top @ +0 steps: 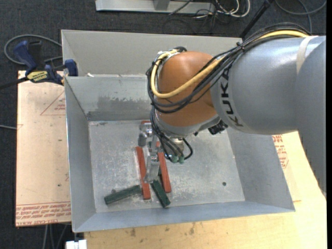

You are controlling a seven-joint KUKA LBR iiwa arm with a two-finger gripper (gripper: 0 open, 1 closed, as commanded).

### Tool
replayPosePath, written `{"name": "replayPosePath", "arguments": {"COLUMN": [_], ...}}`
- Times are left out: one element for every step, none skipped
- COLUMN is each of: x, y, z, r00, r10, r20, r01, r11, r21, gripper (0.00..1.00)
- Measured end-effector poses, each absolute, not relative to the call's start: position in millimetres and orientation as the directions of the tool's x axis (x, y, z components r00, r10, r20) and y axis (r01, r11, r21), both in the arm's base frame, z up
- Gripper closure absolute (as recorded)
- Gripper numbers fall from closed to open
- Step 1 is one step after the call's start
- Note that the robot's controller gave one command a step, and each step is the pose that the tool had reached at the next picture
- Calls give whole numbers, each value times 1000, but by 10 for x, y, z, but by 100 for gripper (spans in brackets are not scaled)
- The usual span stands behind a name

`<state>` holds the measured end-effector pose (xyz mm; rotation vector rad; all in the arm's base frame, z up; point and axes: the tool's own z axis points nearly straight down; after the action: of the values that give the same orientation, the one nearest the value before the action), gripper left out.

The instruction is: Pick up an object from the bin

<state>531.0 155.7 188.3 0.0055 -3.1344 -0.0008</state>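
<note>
Two slim red sticks (141,170) flank gripper (152,176); green sticks (123,195) adjacent.

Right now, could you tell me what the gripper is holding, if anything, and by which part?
Cannot be told: the gripper sits low between two orange-red bars, its hold unseen.

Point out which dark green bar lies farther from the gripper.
The left dark green bar, lying almost crosswise, off to one side of the gripper. The right dark green bar slants close by the gripper's tip.

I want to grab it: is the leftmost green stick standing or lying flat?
Lying flat: the dark green stick rests lengthwise on the bin's floor.
</note>
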Motion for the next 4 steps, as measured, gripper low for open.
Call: {"name": "replayPosePath", "arguments": {"x": [4829,4799,4810,4851], "y": [2074,1835,1928,1864], "z": [712,1004,997,709], "r00": [-985,-999,-995,-995], "r10": [-171,-35,-104,-100], "r20": [-17,-2,-1,-12], "r01": [-171,-35,-104,-100], "r11": [985,999,995,995], "r21": [4,1,1,4], "gripper": [0,0,0,0]}}
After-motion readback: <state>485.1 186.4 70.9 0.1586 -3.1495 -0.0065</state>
